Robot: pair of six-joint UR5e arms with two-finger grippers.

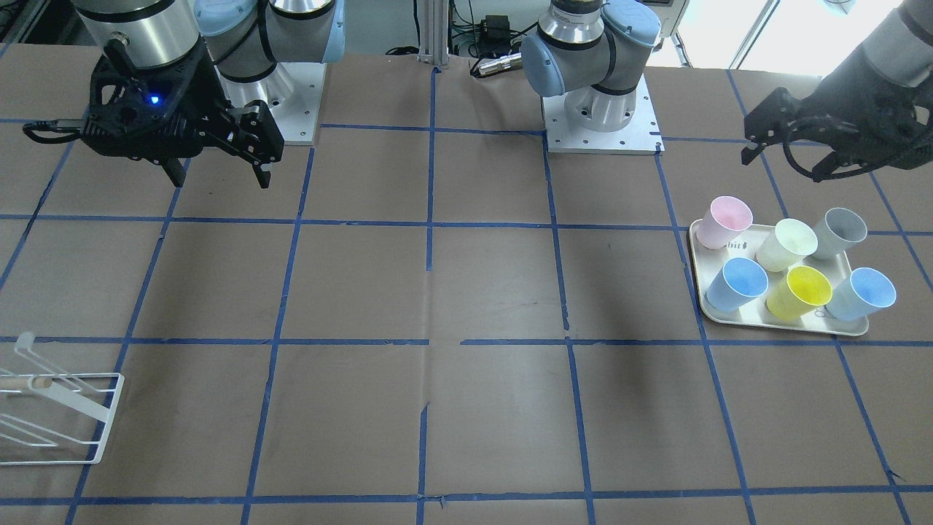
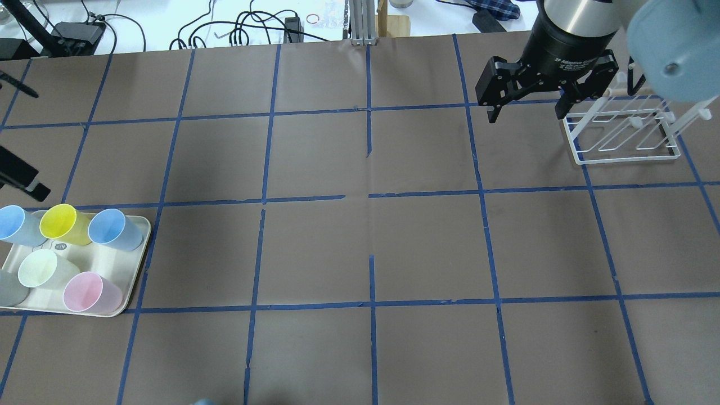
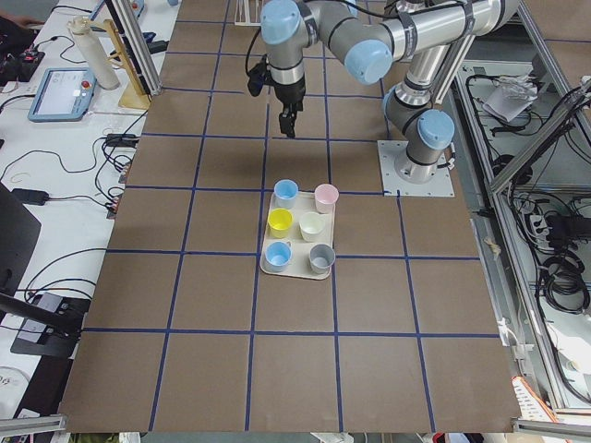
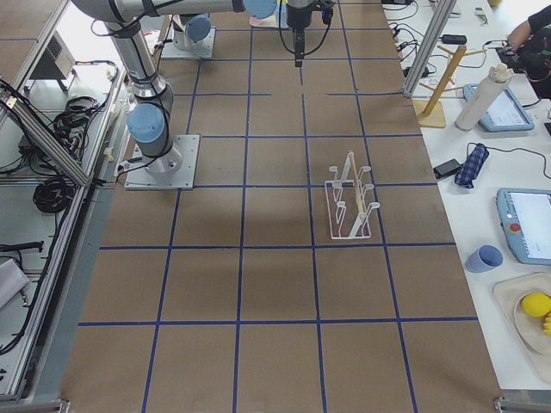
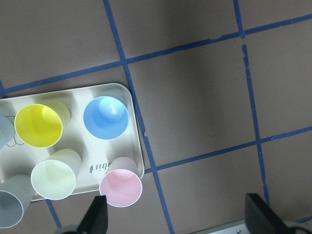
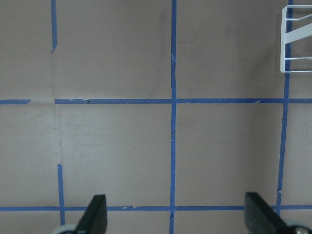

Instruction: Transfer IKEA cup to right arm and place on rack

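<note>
The pale pink IKEA cup [image 1: 721,222] stands upright at a corner of the cream tray [image 1: 783,324], seen also in the overhead view [image 2: 90,292] and the left wrist view [image 5: 120,187]. My left gripper [image 1: 783,162] hovers open and empty above and beside the tray; in its wrist view [image 5: 178,219] the pink cup sits just beside one fingertip [image 5: 97,217]. My right gripper [image 2: 529,112] is open and empty, high above the table next to the white wire rack [image 2: 624,132]. The rack's corner shows in the right wrist view [image 6: 297,44].
The tray [image 2: 138,264] also holds two light blue cups [image 2: 115,229], a yellow cup [image 2: 62,222], a pale cream cup [image 2: 42,270] and a grey cup [image 1: 842,232]. Brown paper with a blue tape grid [image 2: 371,197] covers the table between tray and rack.
</note>
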